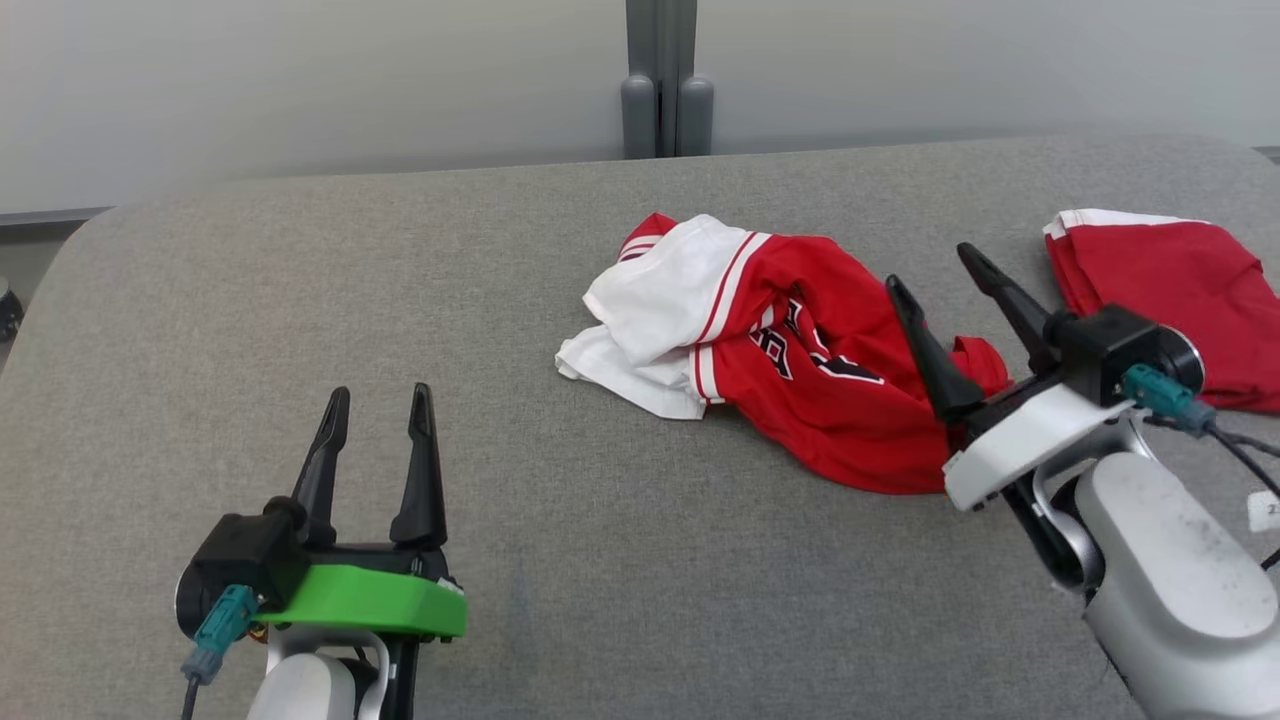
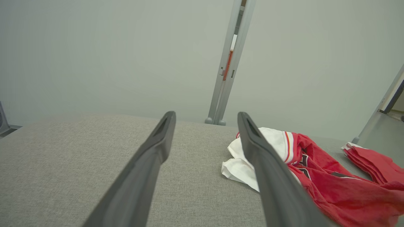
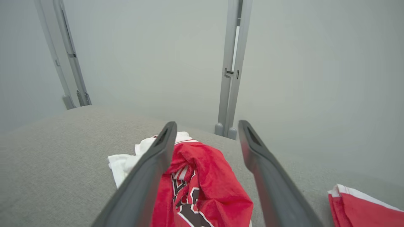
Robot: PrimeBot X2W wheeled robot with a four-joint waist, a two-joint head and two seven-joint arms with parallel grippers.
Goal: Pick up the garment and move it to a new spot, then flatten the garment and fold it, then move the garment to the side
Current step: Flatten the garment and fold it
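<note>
Head view: L gripper (image 1: 380, 392) open, empty, garment (image 1: 800, 390) well right of its jaws; R gripper (image 1: 930, 265) open, garment bunched just left of jaws. L wrist: garment seen past right finger. R wrist: garment seen between jaws, ungripped. Judged light, limp; white hem to be pinched.

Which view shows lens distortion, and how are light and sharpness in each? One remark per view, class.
Head view: soft, even light, only a faint shadow under the crumpled garment; no glare. Left wrist view: wide-angle lens, the post leans; the left gripper looks soft up close. Right wrist view: the posts splay apart toward the top; the right gripper blurs slightly.
</note>
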